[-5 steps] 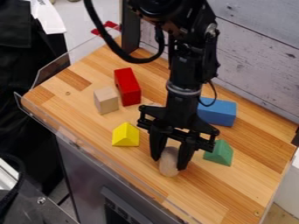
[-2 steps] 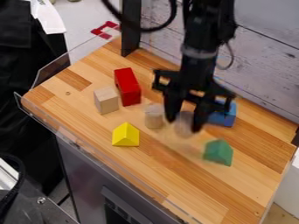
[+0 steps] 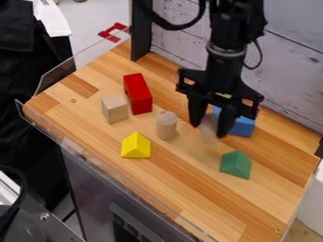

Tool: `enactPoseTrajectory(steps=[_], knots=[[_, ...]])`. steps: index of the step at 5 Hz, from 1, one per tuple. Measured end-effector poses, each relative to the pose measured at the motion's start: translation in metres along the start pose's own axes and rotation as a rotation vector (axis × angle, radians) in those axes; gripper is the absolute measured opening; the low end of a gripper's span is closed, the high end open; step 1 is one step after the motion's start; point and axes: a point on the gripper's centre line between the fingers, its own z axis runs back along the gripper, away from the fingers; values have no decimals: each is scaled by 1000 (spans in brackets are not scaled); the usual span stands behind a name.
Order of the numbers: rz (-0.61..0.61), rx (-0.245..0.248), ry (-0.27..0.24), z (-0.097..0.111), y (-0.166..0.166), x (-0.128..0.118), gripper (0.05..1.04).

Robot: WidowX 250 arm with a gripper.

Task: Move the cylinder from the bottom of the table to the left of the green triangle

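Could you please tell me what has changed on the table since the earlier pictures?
The tool has moved up and slightly right in the view, toward the wall, carrying the pale cylinder from beside the green triangle to near the blue block. Nothing was visibly let go. The standing wooden cylinder, yellow triangle, red block and the other blocks stayed put.

From yellow triangular block [image 3: 135, 146]: red block [image 3: 138, 93] at 12 o'clock, plain wooden cube [image 3: 114, 108] at 11, near the red one. Upright wooden cylinder [image 3: 166, 126] at 2 o'clock; blue block [image 3: 243, 127] at 3 o'clock from that cylinder, partly hidden.
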Motion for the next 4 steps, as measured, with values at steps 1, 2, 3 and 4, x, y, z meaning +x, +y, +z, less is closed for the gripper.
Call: enactPoseTrajectory(steps=[1,2,3,4], knots=[[3,-1,3,-1,2,1,499],[5,-16,22,-11,0,0,499],[-2,-15,42,-19,0,0,499],[-6,-11,60,-25,1,-1,499]])
